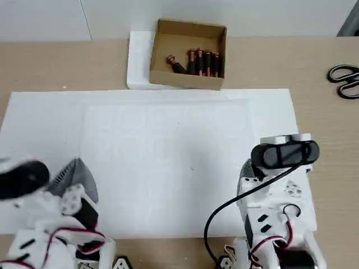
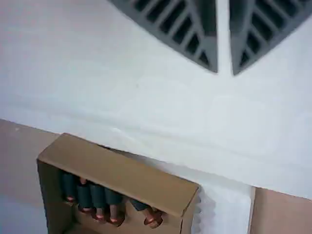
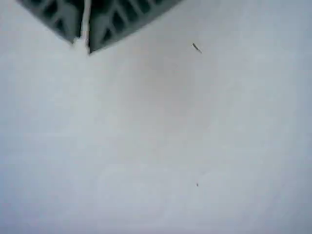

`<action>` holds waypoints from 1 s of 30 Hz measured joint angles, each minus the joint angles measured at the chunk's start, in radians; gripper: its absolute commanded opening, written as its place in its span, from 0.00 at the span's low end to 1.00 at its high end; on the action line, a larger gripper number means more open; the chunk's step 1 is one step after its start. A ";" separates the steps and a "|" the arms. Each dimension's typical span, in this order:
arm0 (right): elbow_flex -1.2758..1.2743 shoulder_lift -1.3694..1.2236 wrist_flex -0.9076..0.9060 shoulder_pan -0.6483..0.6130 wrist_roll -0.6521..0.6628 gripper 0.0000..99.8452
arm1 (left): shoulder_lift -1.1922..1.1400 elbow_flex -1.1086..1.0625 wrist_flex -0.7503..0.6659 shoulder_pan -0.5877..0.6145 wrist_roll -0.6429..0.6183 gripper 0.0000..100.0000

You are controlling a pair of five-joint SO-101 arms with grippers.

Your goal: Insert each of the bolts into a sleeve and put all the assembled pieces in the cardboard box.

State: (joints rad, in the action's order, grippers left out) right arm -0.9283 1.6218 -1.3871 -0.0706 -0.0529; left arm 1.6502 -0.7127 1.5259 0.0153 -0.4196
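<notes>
Evidently the job looks done: five assembled pieces (image 1: 199, 61) lie inside the cardboard box (image 1: 159, 53) at the desk's (image 1: 56, 61) far side. So I judge both arms are simply resting near me, with the left gripper (image 2: 223, 69) slightly open and empty and the right gripper (image 3: 84, 45) closed on nothing.

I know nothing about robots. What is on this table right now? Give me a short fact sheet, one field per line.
Surface: wooden table with a white sheet across the middle
Cardboard box: at the far edge of the sheet, open on top
In the box: five bolts in sleeves, four side by side and one askew
Left gripper: above the sheet, nothing in it
Right gripper: shut, above the sheet, nothing in it
Scissors: on bare wood on the right arm's side
</notes>
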 measured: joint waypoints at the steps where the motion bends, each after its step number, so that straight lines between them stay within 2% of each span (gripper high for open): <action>1: -0.021 0.020 0.014 0.000 0.012 0.00 | 0.052 -0.046 -0.011 0.000 0.008 0.01; 4: -0.101 0.087 0.031 0.000 0.038 0.00 | 0.149 -0.157 -0.051 0.000 0.014 0.01; 8: -0.192 0.178 0.040 0.002 0.068 0.00 | 0.155 -0.244 -0.114 0.000 0.017 0.01; 13: -0.238 0.183 0.048 -0.002 0.077 0.00 | 0.153 -0.379 -0.173 0.000 0.060 0.01; 24: -0.371 0.186 0.048 0.002 0.080 0.00 | 0.155 -0.594 -0.278 0.000 0.069 0.01; 30: -0.440 0.186 0.048 0.002 0.080 0.00 | 0.155 -0.747 -0.385 0.000 0.195 0.01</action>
State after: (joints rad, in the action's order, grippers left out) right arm -1.3686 1.8075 -1.3395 -0.0690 0.0269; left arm 1.8052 -1.4599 1.1408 0.0153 -0.2248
